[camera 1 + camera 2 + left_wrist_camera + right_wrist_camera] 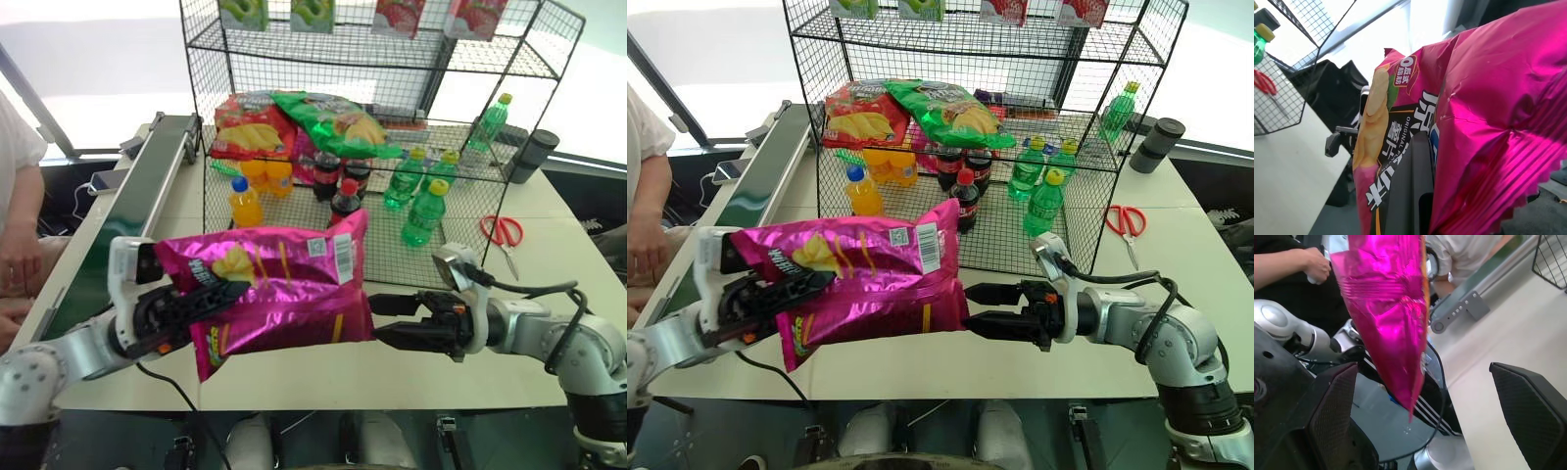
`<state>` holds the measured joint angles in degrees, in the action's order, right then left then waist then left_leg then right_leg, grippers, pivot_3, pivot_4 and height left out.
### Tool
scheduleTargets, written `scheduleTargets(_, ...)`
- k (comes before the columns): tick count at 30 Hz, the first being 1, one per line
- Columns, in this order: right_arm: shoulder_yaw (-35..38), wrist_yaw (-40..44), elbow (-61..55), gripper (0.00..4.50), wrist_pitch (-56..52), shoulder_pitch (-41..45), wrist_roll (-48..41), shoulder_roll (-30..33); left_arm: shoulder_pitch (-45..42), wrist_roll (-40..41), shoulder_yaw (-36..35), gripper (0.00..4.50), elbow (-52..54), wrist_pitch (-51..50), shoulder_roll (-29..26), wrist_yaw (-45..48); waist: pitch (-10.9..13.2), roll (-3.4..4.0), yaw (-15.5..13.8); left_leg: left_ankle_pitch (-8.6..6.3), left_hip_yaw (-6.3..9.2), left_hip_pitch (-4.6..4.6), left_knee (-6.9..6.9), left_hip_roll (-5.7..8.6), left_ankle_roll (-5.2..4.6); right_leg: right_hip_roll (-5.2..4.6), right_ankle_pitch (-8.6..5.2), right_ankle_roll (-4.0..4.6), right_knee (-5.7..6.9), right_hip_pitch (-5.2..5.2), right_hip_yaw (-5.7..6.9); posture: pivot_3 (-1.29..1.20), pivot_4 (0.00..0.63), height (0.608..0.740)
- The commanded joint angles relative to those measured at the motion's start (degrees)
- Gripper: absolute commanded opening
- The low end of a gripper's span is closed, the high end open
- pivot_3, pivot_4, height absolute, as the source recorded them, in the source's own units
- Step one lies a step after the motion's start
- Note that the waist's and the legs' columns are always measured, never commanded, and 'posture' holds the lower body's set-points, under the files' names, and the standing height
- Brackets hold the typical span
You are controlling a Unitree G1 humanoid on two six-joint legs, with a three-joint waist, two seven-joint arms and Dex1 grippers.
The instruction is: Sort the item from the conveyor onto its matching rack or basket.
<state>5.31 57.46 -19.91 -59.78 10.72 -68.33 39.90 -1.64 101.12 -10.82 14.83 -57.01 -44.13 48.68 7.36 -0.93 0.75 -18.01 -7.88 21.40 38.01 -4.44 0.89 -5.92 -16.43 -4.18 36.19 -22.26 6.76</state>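
Item: we log one magenta-pink crisp bag (284, 294), shiny, with yellow crisps pictured and a white barcode patch near its upper right corner; it hangs in the air above the near edge of the desk (549, 294), lying roughly level between the two grippers.
Left gripper: we record the left gripper (211, 297) clenched on the crisp bag at the bag's left end, one black finger (1410, 186) lying across the printed face.
Right gripper: we record the right gripper (982, 308) released, its fingers spread wide, pointing at the bag's right edge; from the head views we cannot tell whether the tips touch the foil, while the right wrist view shows the bag hanging apart between the two pads.
Conveyor: dark green belt with grey side rails (137, 211), running along the desk's left edge, nothing on the stretch we see.
Rack: black wire-mesh shelf unit (392, 59) at the far middle of the desk.
Rack, middle tier: red crisp bag (250, 127) and green crisp bag (338, 122), overlapping.
Rack, bottom tier: orange drink bottles (257, 186), dark cola bottles (343, 186), green bottles (421, 191).
Rack, top tier: green and red packets (372, 15), upright.
Desk, right edge: red-handled scissors (504, 235); dark cylinder (534, 155) beyond them, near the far right corner.
Person: a hand and light sleeve (20, 245) beside the conveyor's left side.
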Motion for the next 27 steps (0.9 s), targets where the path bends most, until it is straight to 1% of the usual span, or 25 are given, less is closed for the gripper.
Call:
scheduleTargets(1,0.92,-0.31,-2.63,4.50,-1.91,0.83,-3.99,0.56,-2.40,-3.93,1.51,0.04,-1.18,-0.64,2.57,1.31,0.01,0.01,-0.13,0.00,0.00,0.01,0.00,0.00,0.00,0.00,0.00,0.00,0.00,-0.01,0.00,0.00,0.150,0.726)
scheduleTargets(3,-0.35,-0.23,-4.44,4.50,-1.65,0.01,-2.76,0.87,-3.56,-5.10,1.97,0.04,-1.65,-0.82,4.36,1.06,0.00,0.00,-0.26,0.00,0.01,0.04,0.00,0.00,0.00,0.00,0.00,0.00,-0.03,-0.01,0.00,0.00,0.150,0.726)
scheduleTargets(6,-1.42,-2.48,-4.55,4.50,-3.66,0.42,-4.86,0.05,-4.83,-6.25,2.46,0.04,-1.72,-1.00,7.01,0.54,-0.01,-0.02,-0.23,0.00,0.02,0.06,0.01,0.01,0.00,-0.01,0.00,-0.01,-0.07,0.01,0.00,0.00,0.150,0.726)
scheduleTargets(7,-2.59,-1.91,-5.02,4.50,-3.26,0.30,-3.25,0.32,-5.12,-7.32,2.77,0.04,-1.64,-0.81,7.86,0.47,-0.01,-0.03,-0.21,0.00,0.01,0.07,0.01,0.01,0.00,-0.01,0.00,-0.01,-0.07,0.02,-0.01,0.00,0.150,0.726)
scheduleTargets(10,-3.65,-3.04,-3.07,4.50,-4.08,1.54,-3.19,-0.68,-5.20,-8.70,2.82,0.04,-1.45,-1.37,9.07,0.59,-0.01,-0.03,-0.10,0.00,0.03,0.05,0.02,0.01,0.00,-0.01,0.00,0.00,-0.05,0.02,-0.01,0.00,0.150,0.726)
scheduleTargets(13,-4.06,-2.85,-2.05,3.65,-3.71,2.37,-2.30,-0.72,-4.73,-9.63,2.39,0.00,-0.94,-1.94,9.39,1.04,0.00,-0.01,-0.09,0.01,0.03,0.05,0.02,0.01,0.00,0.00,0.00,-0.01,-0.04,0.00,-0.02,0.00,0.150,0.726)
scheduleTargets(15,-3.58,-3.14,-0.88,2.68,-4.06,3.16,-3.00,-1.00,-4.23,-10.40,2.10,0.00,-0.46,-1.96,9.41,1.50,-0.01,-0.02,-0.13,0.01,0.04,0.05,0.02,0.00,0.00,0.00,0.00,-0.01,-0.04,0.00,-0.02,0.00,0.150,0.726)
scheduleTargets(18,-3.47,-2.99,-0.58,1.09,-4.58,3.75,-3.44,-1.02,-3.68,-11.54,1.92,0.00,0.07,-1.83,9.41,2.32,-0.01,-0.03,-0.14,0.01,0.03,0.06,0.02,0.01,0.00,-0.01,0.00,0.00,-0.06,0.00,-0.02,0.00,0.150,0.726)
scheduleTargets(20,-3.92,-2.36,-1.16,0.18,-4.17,3.49,-2.56,-0.81,-3.38,-12.78,1.87,0.00,0.42,-1.27,9.61,2.68,-0.01,-0.02,-0.17,0.00,0.04,0.07,0.02,-0.02,0.00,-0.01,0.00,0.00,-0.06,-0.01,-0.02,0.00,0.150,0.726)
scheduleTargets(26,-4.10,-2.10,-2.23,0.15,-3.29,2.30,-1.34,-0.88,-3.85,-17.13,0.96,0.00,-2.30,0.31,10.03,0.40,-0.01,-0.02,-0.18,0.00,0.04,0.07,0.02,-0.03,0.00,-0.02,0.00,0.00,-0.07,-0.01,-0.02,0.00,0.150,0.726)
scheduleTargets(27,-4.14,-2.03,-2.45,0.15,-3.13,2.06,-1.03,-0.77,-4.02,-17.38,0.68,0.27,-2.70,0.41,10.14,0.25,-0.01,-0.02,-0.19,0.00,0.04,0.07,0.02,-0.05,0.00,-0.02,0.00,0.00,-0.06,-0.01,-0.02,0.00,0.150,0.726)
